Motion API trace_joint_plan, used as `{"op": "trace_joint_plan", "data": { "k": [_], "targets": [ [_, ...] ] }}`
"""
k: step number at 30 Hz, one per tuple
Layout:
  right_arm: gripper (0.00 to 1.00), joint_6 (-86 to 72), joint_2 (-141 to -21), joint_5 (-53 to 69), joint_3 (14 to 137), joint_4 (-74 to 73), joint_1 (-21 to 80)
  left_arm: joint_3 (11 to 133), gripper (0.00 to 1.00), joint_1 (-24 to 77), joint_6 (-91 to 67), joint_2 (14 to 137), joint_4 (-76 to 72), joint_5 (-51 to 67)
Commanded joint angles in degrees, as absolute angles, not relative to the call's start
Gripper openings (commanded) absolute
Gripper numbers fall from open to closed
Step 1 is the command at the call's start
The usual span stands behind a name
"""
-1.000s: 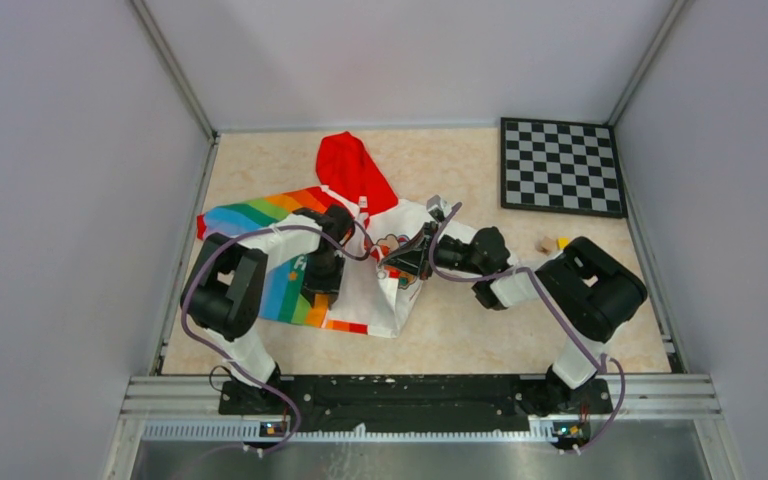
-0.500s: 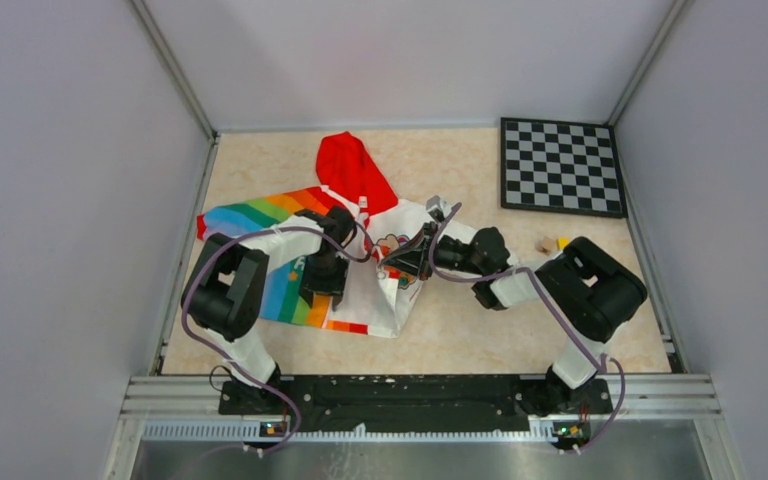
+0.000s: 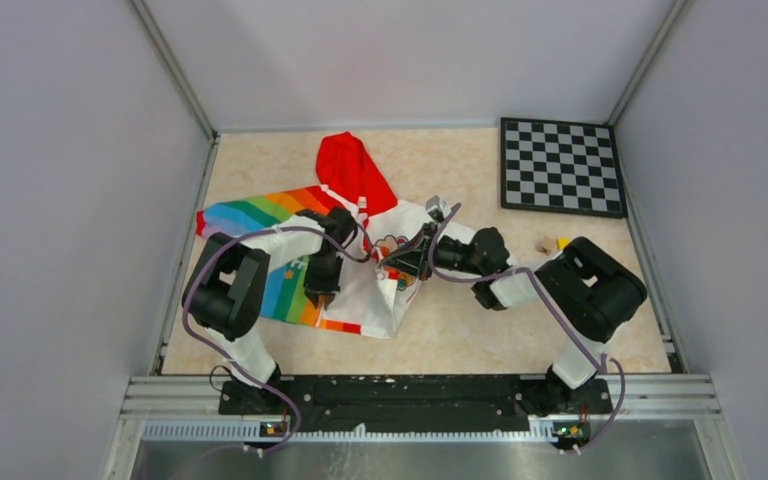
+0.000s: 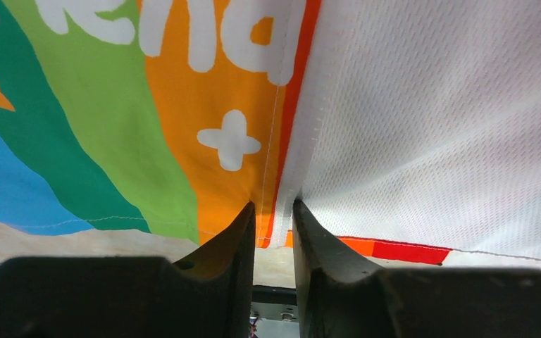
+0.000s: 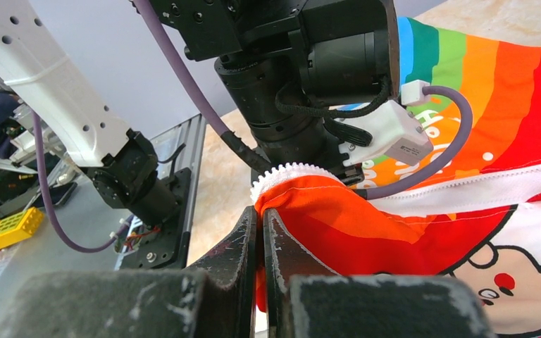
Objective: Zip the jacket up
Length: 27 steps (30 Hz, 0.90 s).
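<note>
The jacket (image 3: pixel 375 300) lies spread on the table, red hood (image 3: pixel 352 165) at the back, rainbow half (image 3: pixel 255 215) on the left, white bear-print half on the right. My left gripper (image 3: pixel 320 292) points down at the rainbow half's near hem. In the left wrist view its jaws (image 4: pixel 273 205) stand a narrow gap apart, straddling the white zip tape (image 4: pixel 290 169) beside the orange stripe. My right gripper (image 3: pixel 407 262) is shut on the jacket's orange-red hem corner (image 5: pixel 338 211) with zip teeth (image 5: pixel 282 176), held up close to the left wrist.
A black-and-white checkerboard (image 3: pixel 562 167) lies at the back right. Small coloured blocks (image 3: pixel 552 243) sit beside the right arm. Grey walls close in the table on three sides. The arm bases and rail (image 3: pixel 400 395) run along the near edge.
My left gripper has stayed in place at the zip edge and looks narrower. The right gripper has kept hold of the hem corner without moving.
</note>
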State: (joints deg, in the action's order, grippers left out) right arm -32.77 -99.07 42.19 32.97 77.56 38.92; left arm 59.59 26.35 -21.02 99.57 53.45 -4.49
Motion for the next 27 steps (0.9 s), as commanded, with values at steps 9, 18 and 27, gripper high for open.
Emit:
{"op": "trace_joint_plan", "data": {
  "k": [9,18,27],
  "targets": [
    [0.0,-31.6,-96.9,43.2,33.2,80.5,40.0,61.6,0.3,24.6,-21.5,99.6,54.9,-10.7],
    [0.0,-31.3,-97.1,43.2,33.5,80.1,40.4,62.6,0.35,24.1,-21.6,98.0,56.2,-12.8],
    [0.0,-31.3,-96.7,43.3,33.4,80.0,40.5,61.1,0.4,23.4,-21.4,99.3,55.5,-13.1]
  ]
}}
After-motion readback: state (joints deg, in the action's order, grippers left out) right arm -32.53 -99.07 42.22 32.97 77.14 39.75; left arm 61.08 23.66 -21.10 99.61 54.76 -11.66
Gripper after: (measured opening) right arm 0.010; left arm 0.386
